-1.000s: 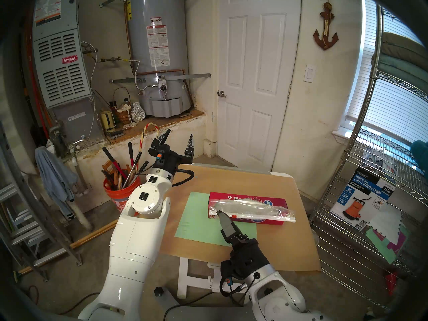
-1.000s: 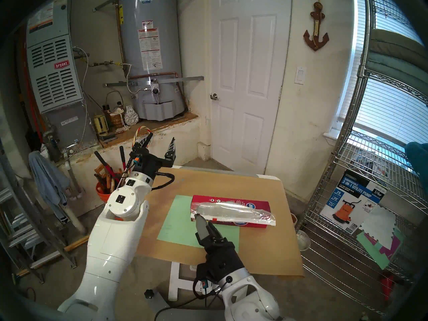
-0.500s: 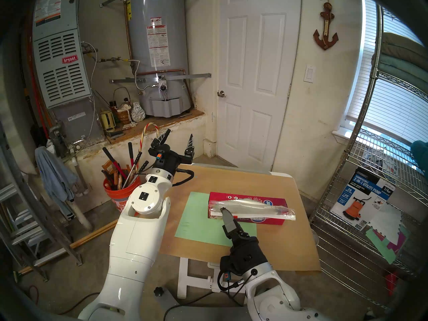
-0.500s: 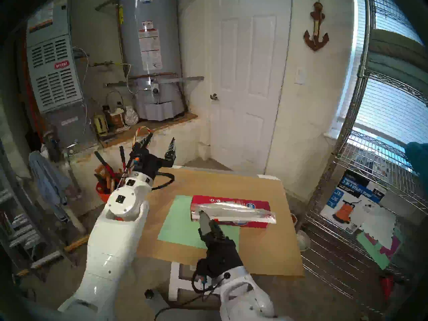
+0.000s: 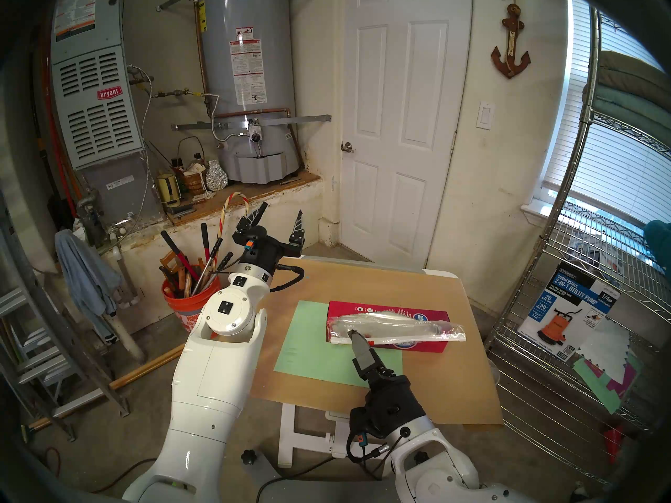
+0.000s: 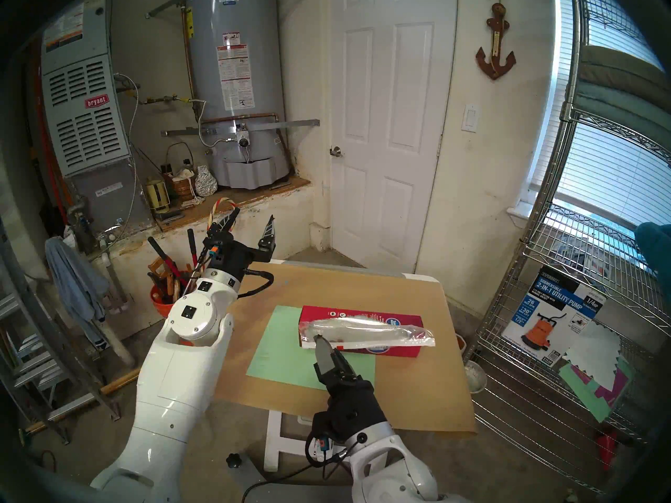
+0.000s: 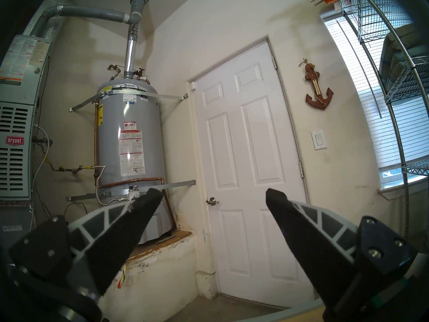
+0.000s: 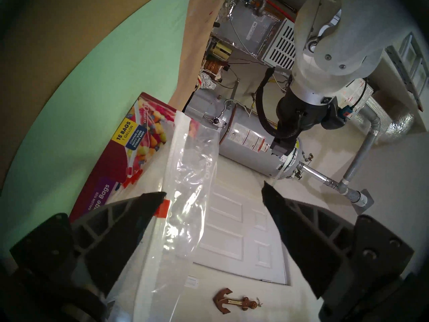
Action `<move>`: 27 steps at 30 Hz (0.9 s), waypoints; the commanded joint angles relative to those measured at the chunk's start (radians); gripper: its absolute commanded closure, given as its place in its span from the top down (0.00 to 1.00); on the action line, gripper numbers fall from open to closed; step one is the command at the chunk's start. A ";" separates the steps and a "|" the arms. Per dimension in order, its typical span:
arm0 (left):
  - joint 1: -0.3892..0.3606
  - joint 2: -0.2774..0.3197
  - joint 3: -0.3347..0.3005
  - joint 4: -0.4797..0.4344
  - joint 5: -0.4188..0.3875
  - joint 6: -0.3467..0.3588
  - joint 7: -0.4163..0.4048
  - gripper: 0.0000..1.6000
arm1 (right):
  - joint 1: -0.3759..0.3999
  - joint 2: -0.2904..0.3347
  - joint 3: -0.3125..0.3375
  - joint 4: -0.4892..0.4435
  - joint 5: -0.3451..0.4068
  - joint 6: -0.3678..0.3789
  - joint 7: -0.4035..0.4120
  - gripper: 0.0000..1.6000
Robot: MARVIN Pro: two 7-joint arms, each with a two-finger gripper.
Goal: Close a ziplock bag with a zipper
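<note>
Since a second ago, the right claw (image 5: 357, 337) has edged slightly toward the wire-shelf side of the desk, and the ziplock bag (image 5: 395, 327) has shifted so its white edge now sticks out farther past the box's right end. That claw is turned on its side with its fingers spread wide, holding nothing. In the right wrist view, the bag's clear plastic lies between the two fingers (image 8: 130, 224), and the zipper (image 8: 171, 149), a white strip, runs away from the claw along the bag's edge. Its small red slider tab (image 8: 162, 208) sits just beside one fingertip; contact cannot be judged. Under the bag and beyond the claw lies a long red box (image 5: 428, 315), resting on a green sheet (image 5: 312, 350) spread on the paper-covered desk (image 5: 417, 393). Far off to the side, the left claw (image 5: 280, 219) hangs raised above the desk's far corner, pointing toward the water heater (image 7: 130, 138), spread wide and empty.
</note>
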 commanded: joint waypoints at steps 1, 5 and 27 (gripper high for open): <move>-0.012 0.001 -0.001 -0.023 0.002 -0.003 0.000 1.00 | 0.005 0.018 -0.011 -0.025 0.012 -0.002 -0.020 1.00; -0.012 0.001 -0.001 -0.023 0.002 -0.003 0.000 1.00 | 0.006 0.019 -0.012 -0.021 0.017 0.001 -0.037 1.00; -0.012 0.001 -0.001 -0.023 0.002 -0.003 0.000 1.00 | 0.078 -0.071 -0.033 0.077 -0.055 0.075 -0.032 1.00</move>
